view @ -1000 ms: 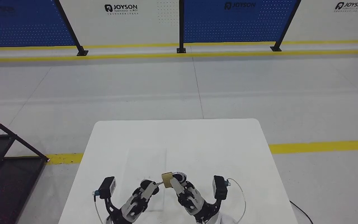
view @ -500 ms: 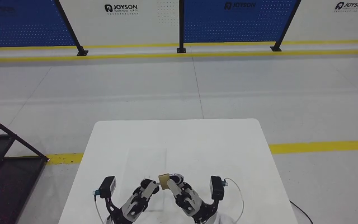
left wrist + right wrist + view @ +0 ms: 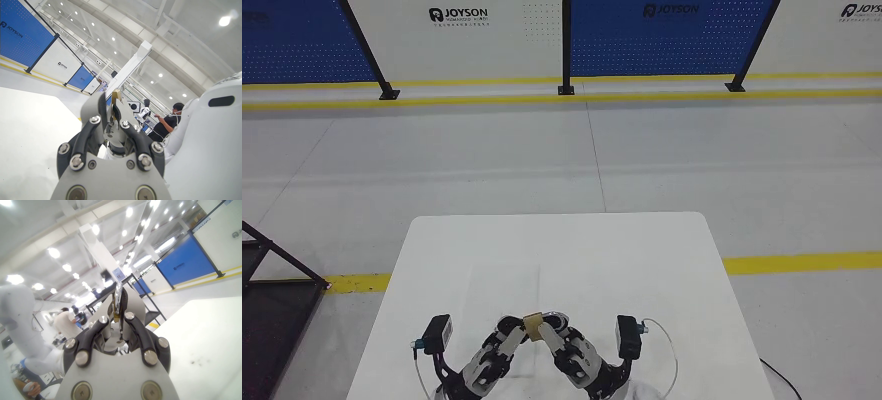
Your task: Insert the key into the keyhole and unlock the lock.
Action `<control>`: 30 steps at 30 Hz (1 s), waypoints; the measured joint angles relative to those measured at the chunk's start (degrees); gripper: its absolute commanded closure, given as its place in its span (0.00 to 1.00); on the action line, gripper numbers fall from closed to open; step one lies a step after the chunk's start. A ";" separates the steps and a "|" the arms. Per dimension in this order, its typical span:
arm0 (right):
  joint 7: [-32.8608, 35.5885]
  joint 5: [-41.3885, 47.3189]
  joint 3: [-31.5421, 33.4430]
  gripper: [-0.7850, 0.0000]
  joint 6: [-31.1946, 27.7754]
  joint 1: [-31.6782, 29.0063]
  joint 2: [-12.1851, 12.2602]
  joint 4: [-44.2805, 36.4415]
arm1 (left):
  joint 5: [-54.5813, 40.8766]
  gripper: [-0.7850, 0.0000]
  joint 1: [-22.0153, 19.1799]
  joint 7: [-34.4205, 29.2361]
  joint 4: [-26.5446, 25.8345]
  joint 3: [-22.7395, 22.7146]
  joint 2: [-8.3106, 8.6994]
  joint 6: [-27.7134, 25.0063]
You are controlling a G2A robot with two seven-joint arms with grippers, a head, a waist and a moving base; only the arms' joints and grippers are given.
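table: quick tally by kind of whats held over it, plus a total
end effector: 2, the left end effector and the right end effector
lock: 1
key: 1
total: 4

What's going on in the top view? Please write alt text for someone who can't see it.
The left gripper and the right gripper meet at a small brass lock above the near side of a white table. Beyond it are a grey floor with yellow lines and blue and white panels.
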 measured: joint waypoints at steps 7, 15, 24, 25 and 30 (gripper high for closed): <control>-0.18 0.72 0.57 1.00 -0.02 -0.15 0.17 -0.22 | -0.65 0.38 0.26 0.01 0.42 -0.66 0.06 -0.51; 0.04 1.28 0.66 1.00 0.27 -0.22 0.24 -0.33 | -0.44 0.58 0.12 -0.98 1.13 -0.69 0.11 -1.63; 0.77 1.46 0.45 1.00 0.50 -0.12 0.29 -0.26 | -0.36 0.95 -0.19 -1.73 1.20 -0.53 0.08 -1.15; 0.88 1.54 0.41 1.00 0.53 -0.11 0.29 -0.25 | -0.39 1.00 -0.24 -1.86 1.20 -0.50 0.08 -1.05; 1.24 1.67 0.20 1.00 0.78 -0.01 0.29 -0.19 | -0.49 1.00 -0.34 -2.18 1.21 -0.47 0.09 -0.80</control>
